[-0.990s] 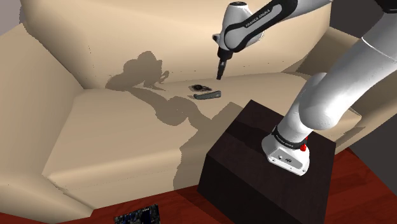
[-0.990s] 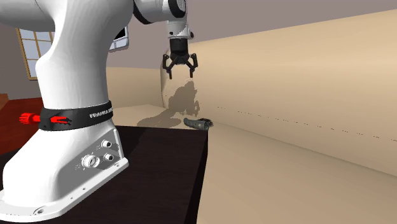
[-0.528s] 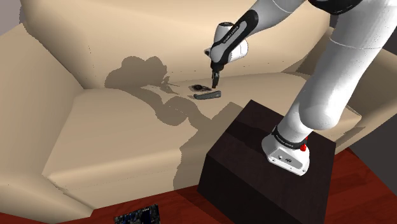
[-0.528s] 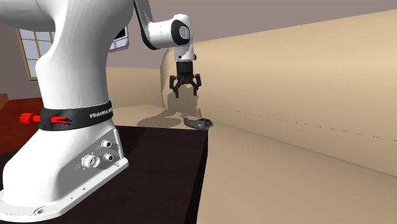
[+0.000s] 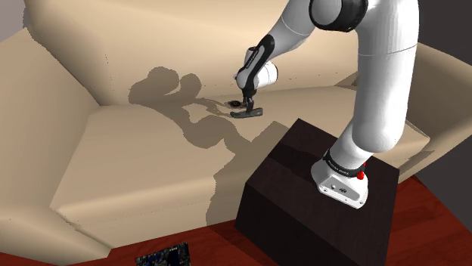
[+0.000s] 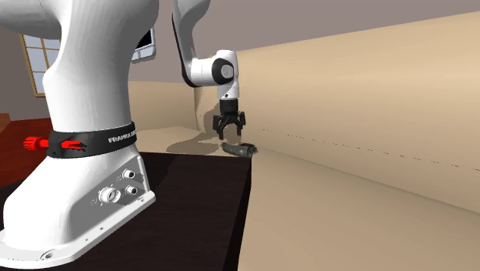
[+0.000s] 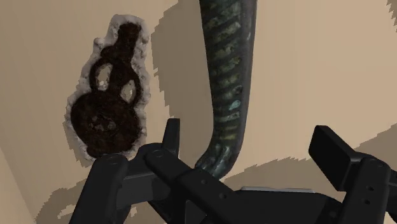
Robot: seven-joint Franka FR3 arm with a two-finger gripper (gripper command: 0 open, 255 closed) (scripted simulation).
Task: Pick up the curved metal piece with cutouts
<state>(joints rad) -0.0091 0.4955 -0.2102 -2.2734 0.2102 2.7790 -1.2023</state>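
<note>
Up near the top middle of the shoulder view, the curved metal piece (image 5: 248, 114) lies flat on the beige couch seat (image 5: 144, 166), close to where the seat meets the backrest. Its long axis runs pretty much left to right there, with the right end a touch higher. In the wrist view it's a dark greenish strip with a row of slots (image 7: 228, 76). It runs lengthwise away from the hand, and its near end hooks in between the fingers.

Just beside it is a flat brown plate with holes (image 7: 108, 95), sort of gourd shaped.

The arm goes up from the dark box stand (image 5: 302, 196) at lower right, bends at the top edge, then comes down and to the left. The gripper (image 5: 246, 102) points straight down, just above the piece. From the second exterior view, the gripper (image 6: 229, 132) hangs a little left of the middle, right over the piece (image 6: 238, 149). The fingers (image 7: 170, 132) are spread apart, with nothing clamped.

Only text I can make out is white lettering starting with "FRANKA" on the black band (image 6: 115, 138) around the arm's base.
</note>
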